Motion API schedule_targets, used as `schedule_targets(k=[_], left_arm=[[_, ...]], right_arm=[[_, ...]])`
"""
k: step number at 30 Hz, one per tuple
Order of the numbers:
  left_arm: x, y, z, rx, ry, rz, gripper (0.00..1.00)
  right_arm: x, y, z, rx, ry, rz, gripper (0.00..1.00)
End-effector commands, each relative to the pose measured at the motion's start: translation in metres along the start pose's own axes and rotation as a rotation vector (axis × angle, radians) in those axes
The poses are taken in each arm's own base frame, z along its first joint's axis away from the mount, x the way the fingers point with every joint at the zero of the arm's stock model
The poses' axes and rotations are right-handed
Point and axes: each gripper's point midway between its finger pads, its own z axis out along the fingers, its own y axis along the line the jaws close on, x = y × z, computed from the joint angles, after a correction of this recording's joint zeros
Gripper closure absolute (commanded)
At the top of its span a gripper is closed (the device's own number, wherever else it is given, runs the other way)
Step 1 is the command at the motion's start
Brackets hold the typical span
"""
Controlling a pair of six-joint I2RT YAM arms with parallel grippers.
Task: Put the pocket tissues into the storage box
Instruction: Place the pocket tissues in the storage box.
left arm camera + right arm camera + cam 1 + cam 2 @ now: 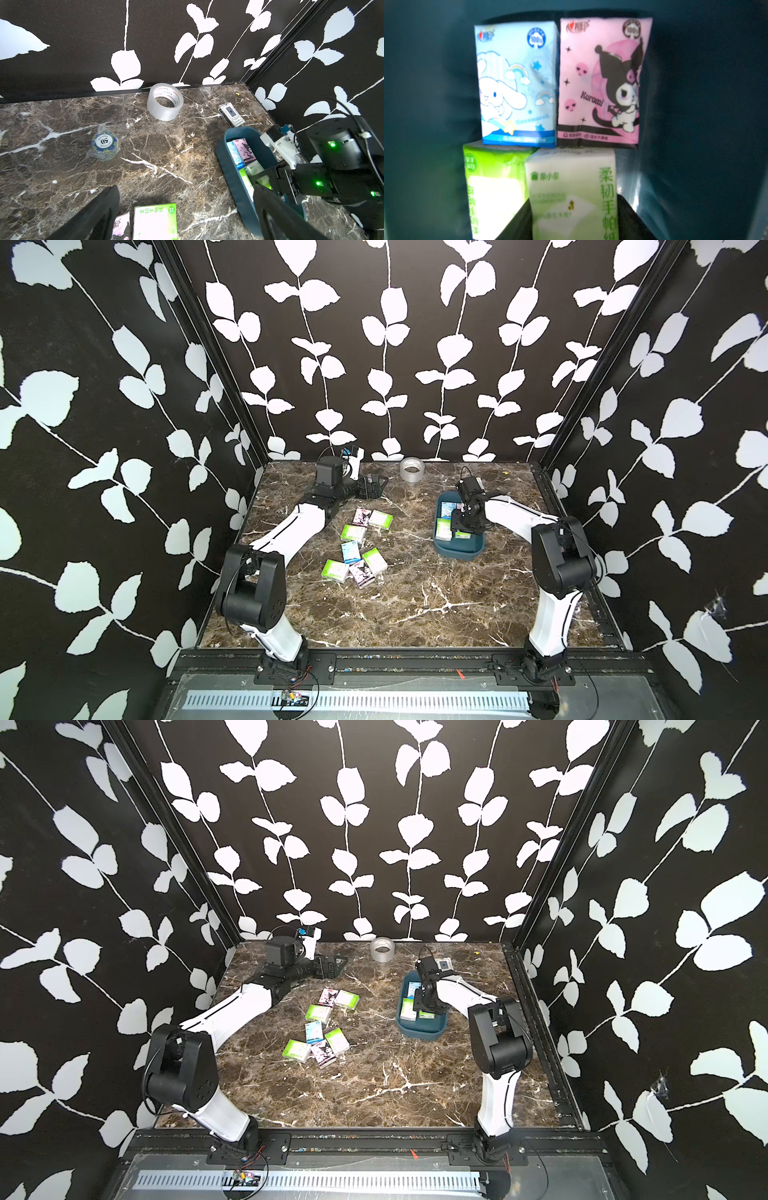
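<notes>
The storage box (457, 552) is a dark teal tray at the right of the marble table, also seen as the storage box (419, 1031). My right gripper (460, 530) reaches down into it. In the right wrist view its fingers (629, 214) lie against both sides of a pale green pocket tissue pack (571, 182) lying flat in the box. A blue pack (517, 83), a pink pack (600, 83) and another green pack (494, 187) lie beside it. Several pocket tissues (353, 547) are scattered mid-table. My left gripper (187, 199) is open over bare table.
A silver tape roll (411, 468) stands by the back wall. A white gadget (231, 114) lies behind the box. A wrapped stack of poker chips (105, 144) sits on the table ahead of the left gripper. Patterned walls close the back and both sides.
</notes>
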Motion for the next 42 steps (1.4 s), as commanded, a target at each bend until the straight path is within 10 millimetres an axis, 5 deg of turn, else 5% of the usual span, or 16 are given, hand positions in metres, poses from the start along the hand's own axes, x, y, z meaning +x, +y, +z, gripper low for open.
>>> schedule_targets(k=[1,13,19,42], left_arm=[[-0.013,-0.008,-0.014,0.0,-0.035,0.034,0.01],[-0.011,-0.007,-0.013,0.0,-0.029,0.035,0.01],[-0.012,-0.007,-0.013,-0.001,-0.031,0.035,0.01],[-0.017,-0.007,-0.015,-0.013,-0.035,0.048,0.01]], right_arm=[[-0.01,0.007,-0.009,-0.027,-0.016,0.003,0.39],[-0.006,0.004,-0.039,-0.053,-0.033,-0.003,0.34],[0.001,-0.005,-0.038,-0.073,-0.028,0.034,0.44],[0.011,-0.011,0.007,-0.07,0.031,0.08,0.65]])
